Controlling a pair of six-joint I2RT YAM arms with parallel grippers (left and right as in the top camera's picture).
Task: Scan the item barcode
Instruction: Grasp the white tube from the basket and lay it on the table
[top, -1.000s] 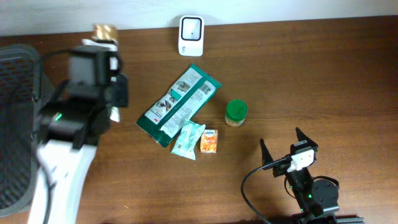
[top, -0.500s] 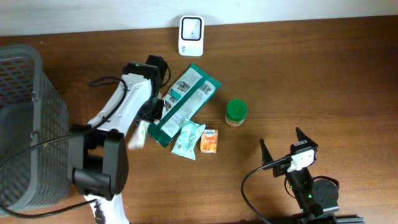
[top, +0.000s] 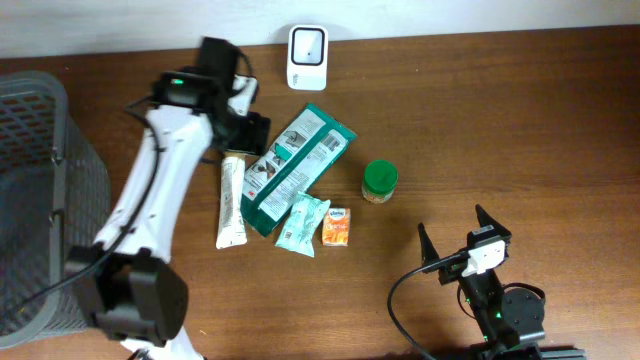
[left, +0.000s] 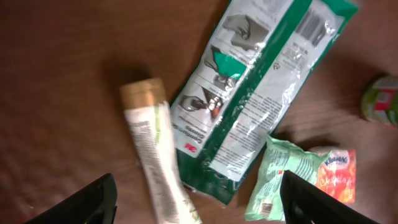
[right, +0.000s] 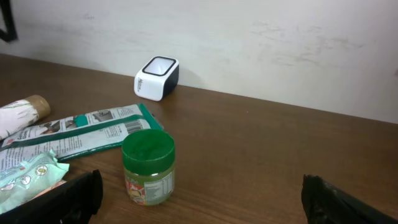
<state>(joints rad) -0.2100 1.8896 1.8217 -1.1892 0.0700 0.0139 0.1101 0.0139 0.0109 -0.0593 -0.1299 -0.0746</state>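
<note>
I have the left end effector (left: 196, 186) hanging over the far-left part of the table (top: 520, 120), its fingers spread wide with nothing between them. The item I have just let go of is the white tube (top: 232, 200) with the tan cap. It lies flat on the table, close against the left edge of the green pouch (top: 290, 168); whether the two touch I can't tell.

The tube's long axis runs from the far edge toward the near edge, with the cap at the far end. In the left wrist view it sits below the fingers but off toward the left one, not centred. The line between the fingertips crosses the tube's length, so I judge a pinch across its width is possible without turning the wrist much. It would need a small shift toward the table's left edge first. The pouch is the risk, since the right-hand finger could come down on its edge.

The scanner (top: 307, 45) stands at the far edge, beyond the tube's cap and a little to the right. I can't make out a barcode on the tube.

The right end effector (top: 457, 232) is parked near the near edge on the right side, also open and empty. It is well apart from the tube, with the green-lidded jar (top: 380, 180) and the pouch between them. The left arm is plainly the nearer one.
</note>
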